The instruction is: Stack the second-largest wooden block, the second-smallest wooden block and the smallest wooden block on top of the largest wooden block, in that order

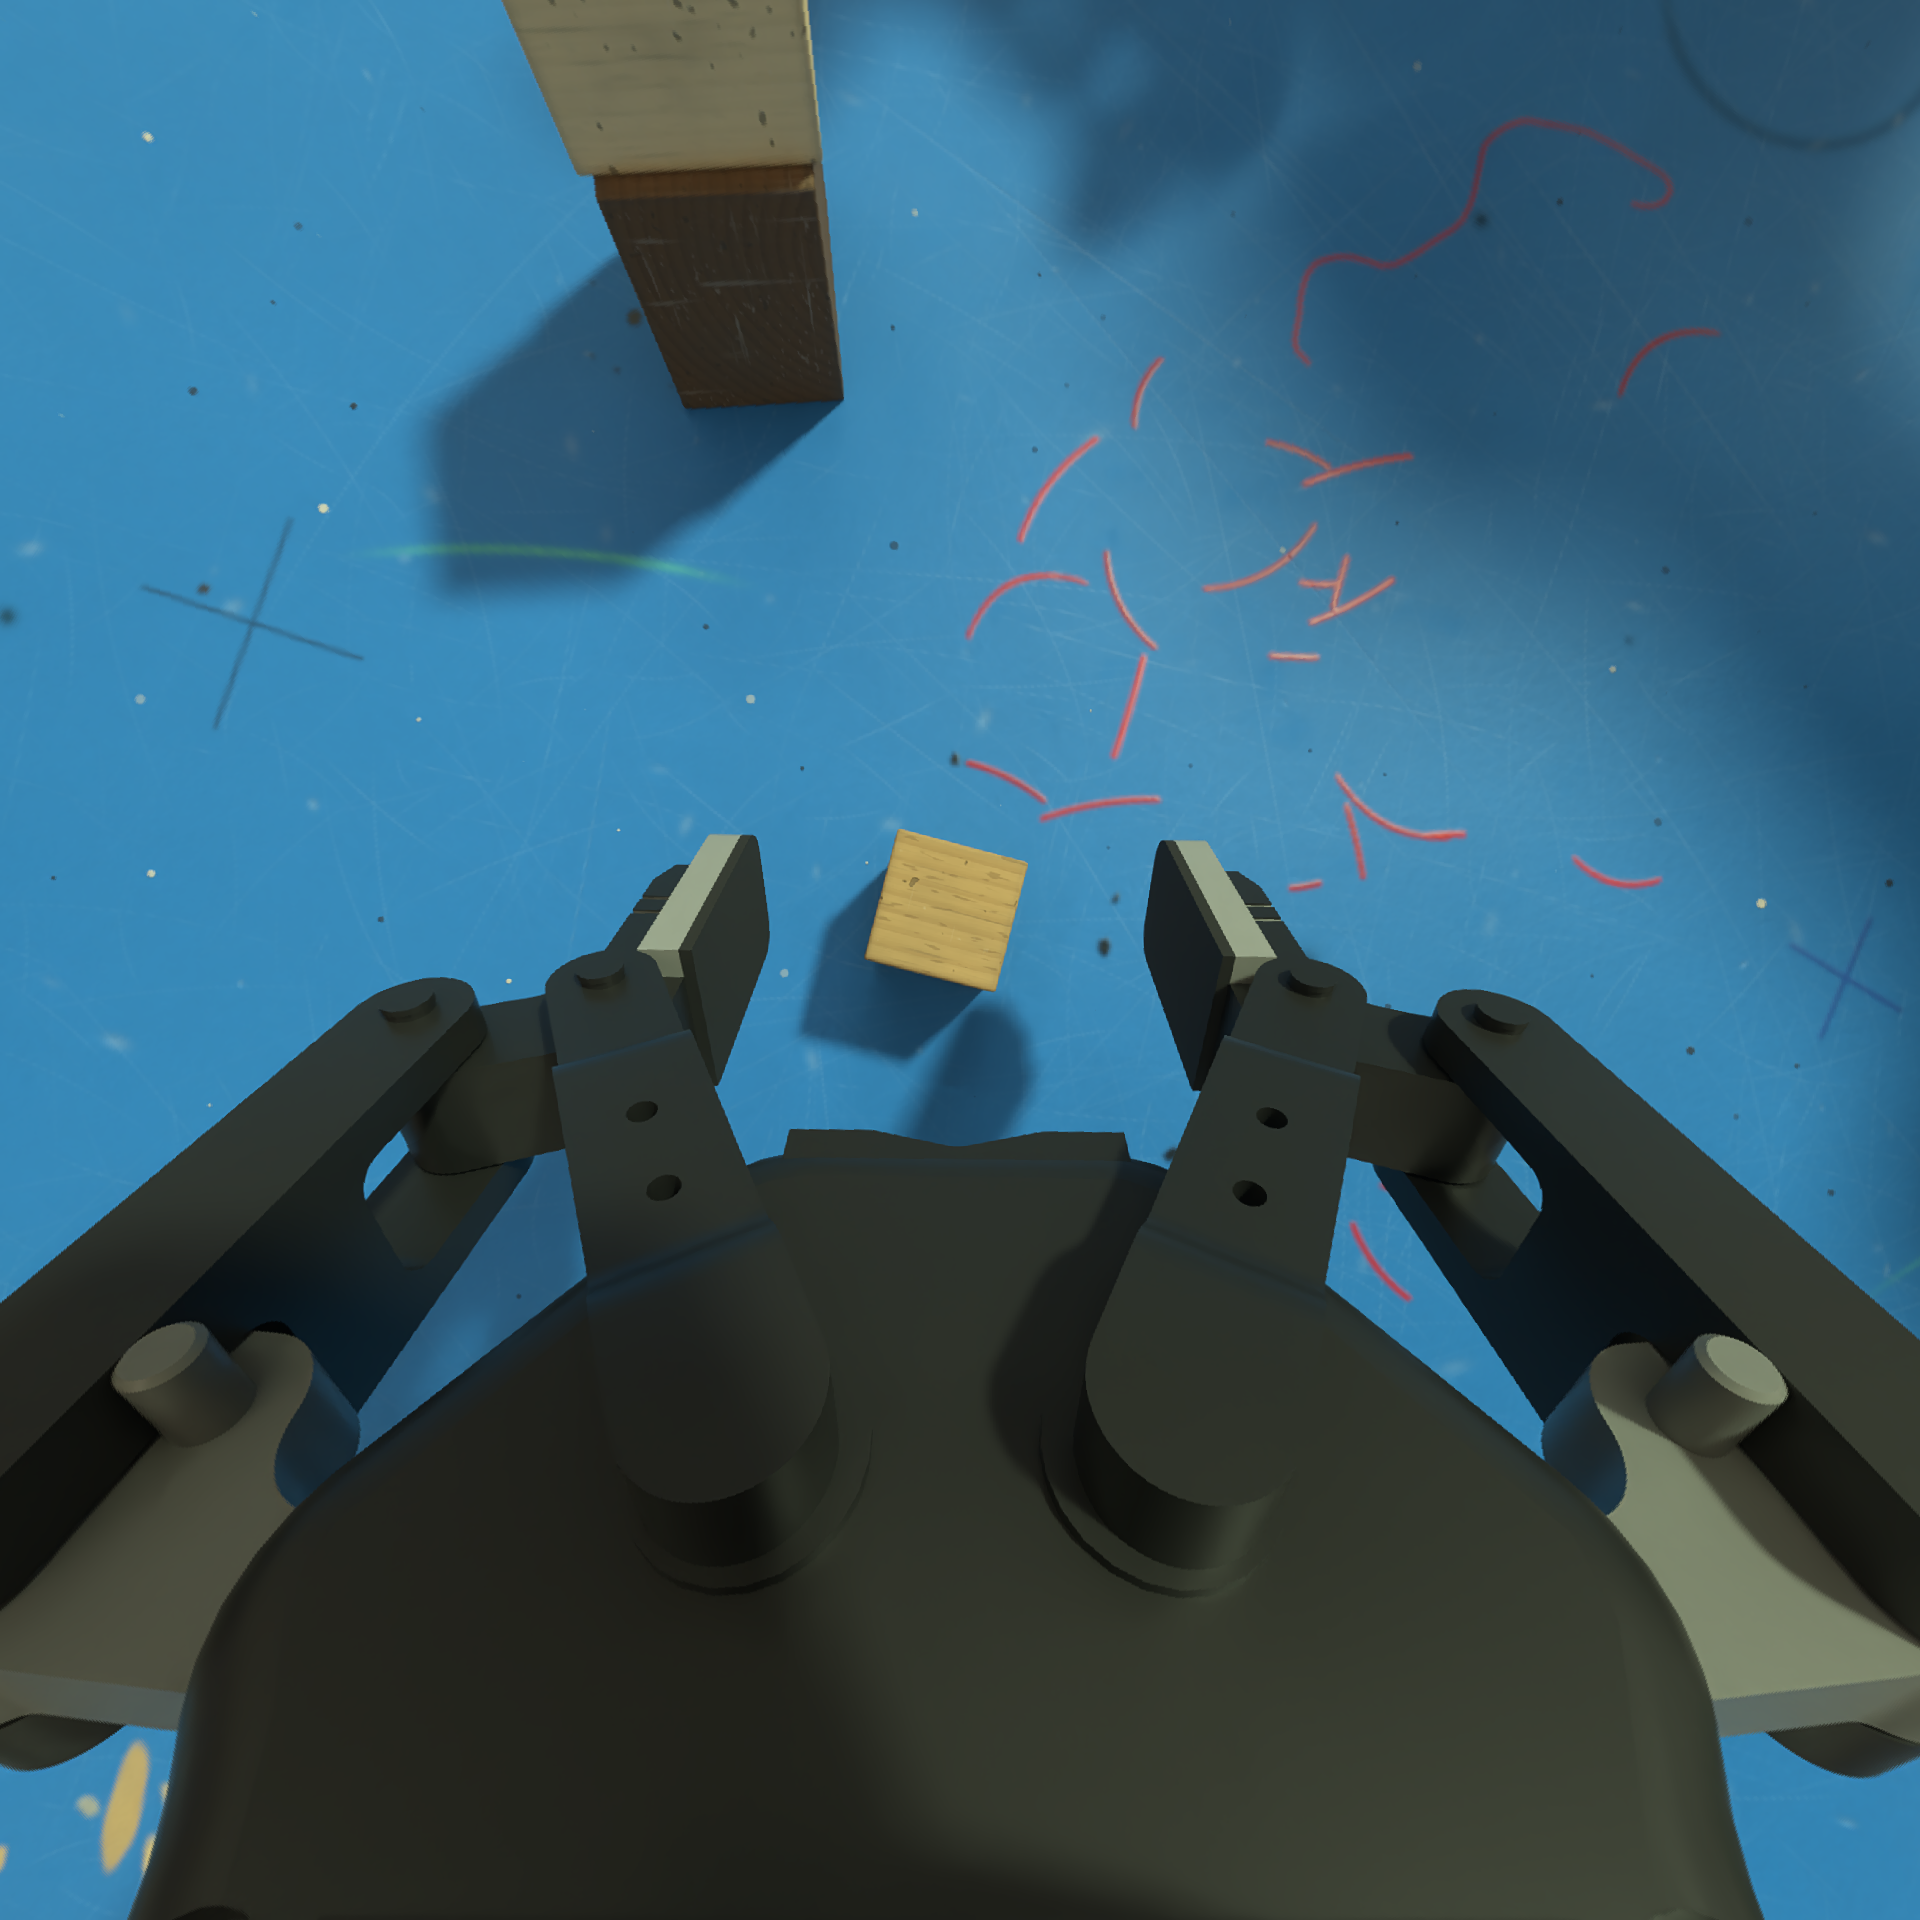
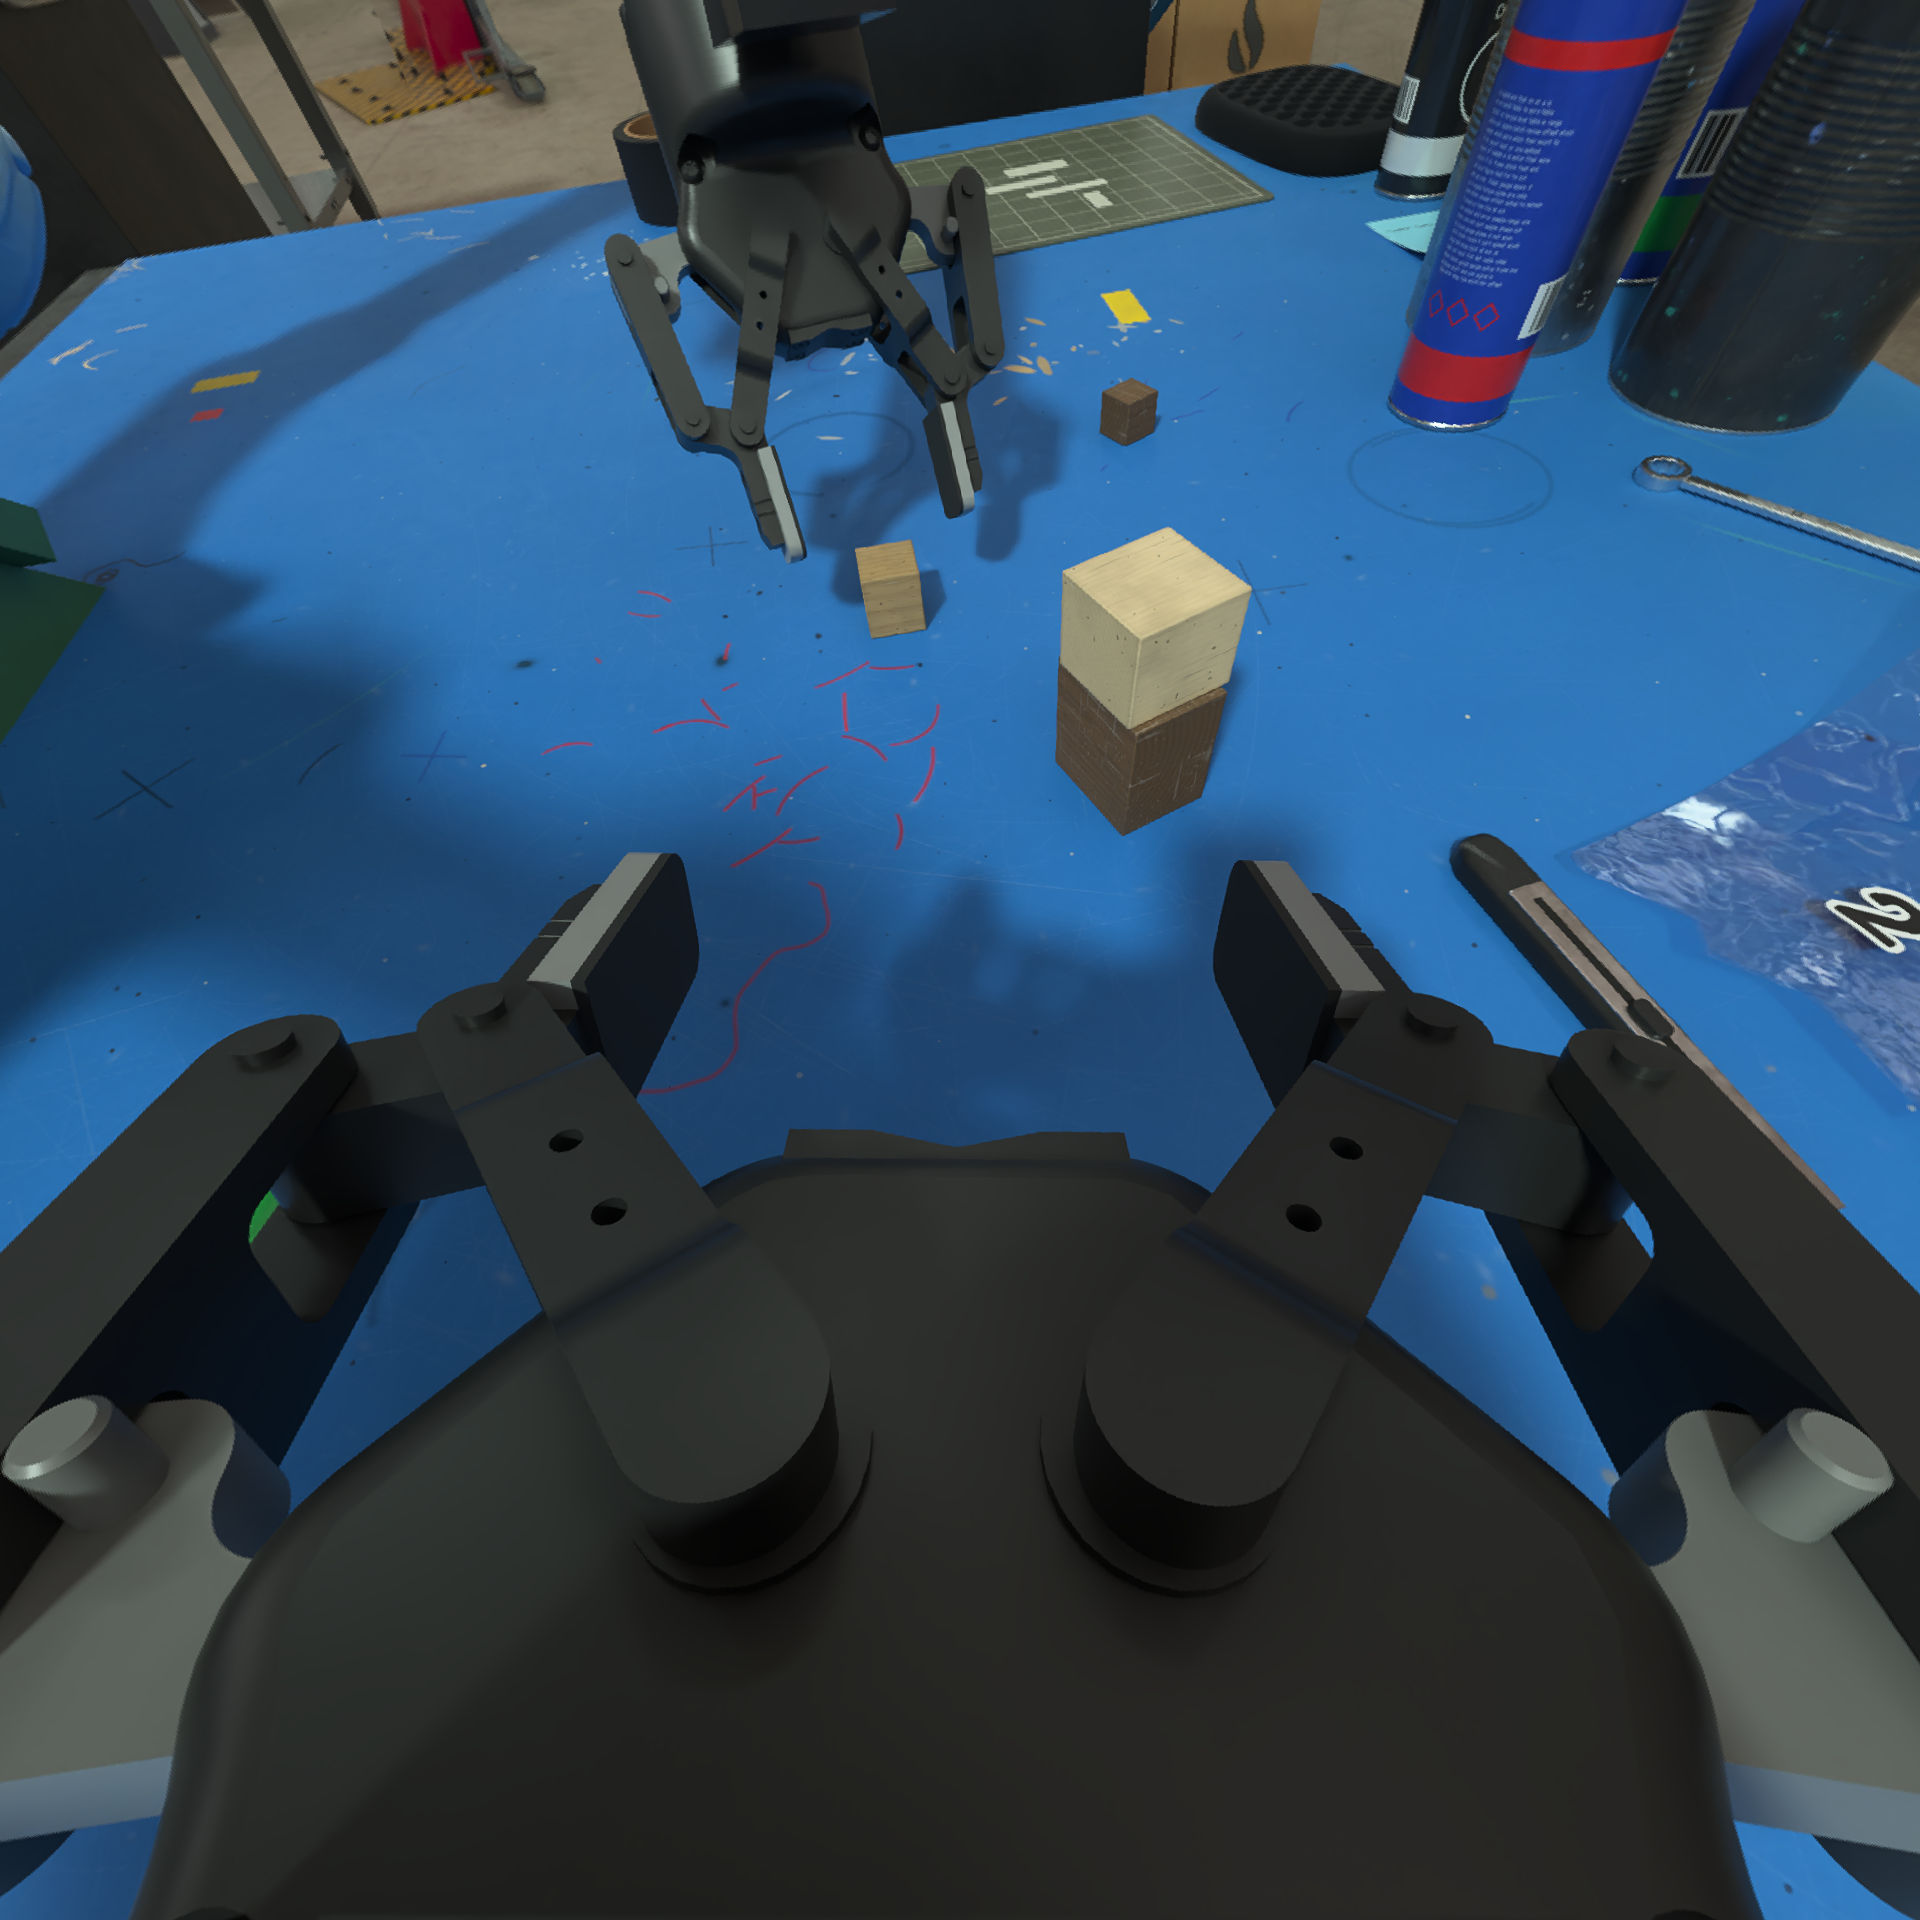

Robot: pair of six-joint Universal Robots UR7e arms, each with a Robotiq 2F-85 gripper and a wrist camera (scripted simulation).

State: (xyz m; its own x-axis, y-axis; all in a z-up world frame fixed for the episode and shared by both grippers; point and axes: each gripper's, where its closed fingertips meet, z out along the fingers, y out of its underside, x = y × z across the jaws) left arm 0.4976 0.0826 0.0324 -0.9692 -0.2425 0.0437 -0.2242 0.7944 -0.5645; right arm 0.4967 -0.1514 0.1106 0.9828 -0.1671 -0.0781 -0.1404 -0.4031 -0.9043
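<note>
A pale wooden block (image 2: 1153, 618) sits on a large dark brown block (image 2: 1138, 764), slightly askew; the stack also shows at the top of the left wrist view, pale block (image 1: 675, 78) over dark block (image 1: 732, 291). A small tan block (image 1: 948, 909) lies on the blue table. My left gripper (image 1: 956, 904) is open and hovers above it, fingers to either side; in the right wrist view the left gripper (image 2: 873, 520) hangs just above the tan block (image 2: 890, 587). The smallest dark brown block (image 2: 1128, 410) stands farther back. My right gripper (image 2: 956, 945) is open and empty, held back from the stack.
Spray cans (image 2: 1507, 208) and dark tins (image 2: 1787, 229) stand at the back right. A wrench (image 2: 1766, 509), a utility knife (image 2: 1558, 945) and a blue plastic sheet (image 2: 1787, 831) lie on the right. A green cutting mat (image 2: 1081, 182) lies at the back. A green box (image 2: 31, 613) is at the left edge.
</note>
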